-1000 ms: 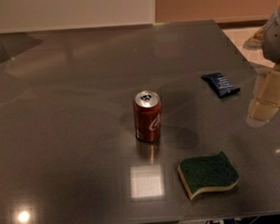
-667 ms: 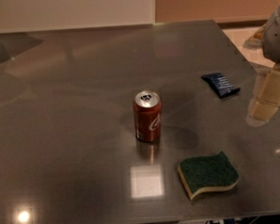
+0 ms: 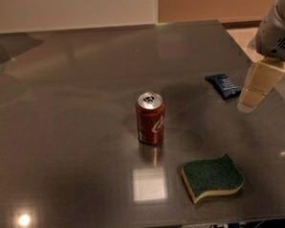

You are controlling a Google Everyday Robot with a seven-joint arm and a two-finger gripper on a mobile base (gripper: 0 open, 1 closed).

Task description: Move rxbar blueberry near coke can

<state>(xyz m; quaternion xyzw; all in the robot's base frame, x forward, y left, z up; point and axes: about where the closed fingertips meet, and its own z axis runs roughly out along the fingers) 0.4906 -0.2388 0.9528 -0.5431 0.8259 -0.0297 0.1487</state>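
End effector (image 3: pixel 250 99) is at the right edge of the scene, hanging off the pale arm housing (image 3: pixel 276 32) in the upper right corner. It's a beige piece angled down and to the left, tip well above the tabletop (image 3: pixel 76 138). Whether it's apart or together isn't readable from this view. Nothing visibly clamped in it.

rxbar blueberry (image 3: pixel 223 85) lies flat on the tabletop, right side, toward the far half. Long axis runs diagonally from far-left to near-right. It sits just left of the end effector, slightly farther back than the tip. The tip just overlaps the wrapper's near-right corner in view but is well above it, so near but apart as far as I can see.

coke can (image 3: pixel 151 117) stands upright around mid-tabletop, well apart from the rxbar blueberry, to its left and nearer. Silver top visible, white script facing near-right.

Green-and-yellow sponge (image 3: pixel 213 178) lies flat, nearer than the can and to its right, green face up. Clear of both the can and the end effector.
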